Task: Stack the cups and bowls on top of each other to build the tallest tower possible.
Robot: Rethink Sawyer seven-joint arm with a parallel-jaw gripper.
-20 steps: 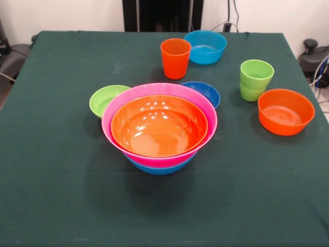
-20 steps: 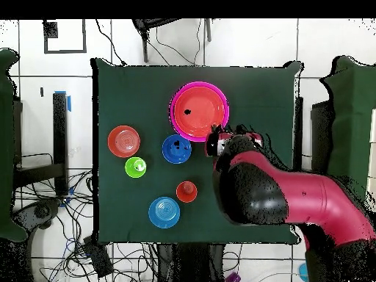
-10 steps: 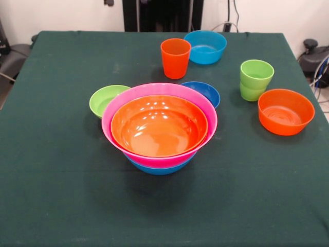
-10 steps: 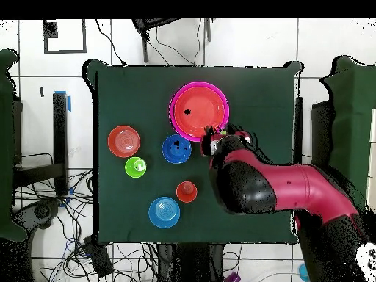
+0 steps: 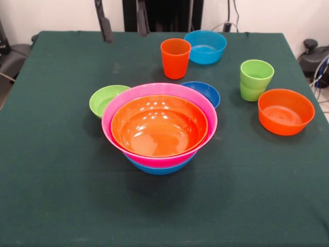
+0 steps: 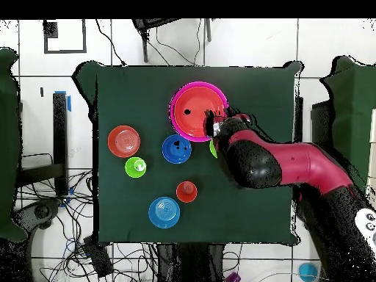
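The tower [image 5: 159, 128] sits near the middle of the surface [image 5: 61, 206]: a large orange bowl [image 5: 159, 125] nested inside a large pink bowl [image 5: 200, 105], with a blue bowl [image 5: 159, 168] showing only as a rim beneath them. All three are glossy, round plastic, wide and low.

The red and black arm [image 6: 294, 165] reaches across the surface from one side, its bulky black wrist hanging near the pile's edge in the overhead view. In the front view the end effector [image 5: 123, 20] shows at the top edge as two dark fingers [image 5: 104, 21], spread well apart and clamped on nothing.

Just behind the pile, a small lime green bowl [image 5: 105, 99] and a small dark blue bowl [image 5: 205, 91] stand close against the pink rim on either side. Farther back stand an orange cup [image 5: 175, 57], taller than wide, and beside it a light blue bowl [image 5: 205, 47]. Off to one side, two lime green cups [image 5: 255, 79] are stacked one in the other, next to an orange bowl [image 5: 286, 111] standing alone. The surface is covered in dark green cloth.
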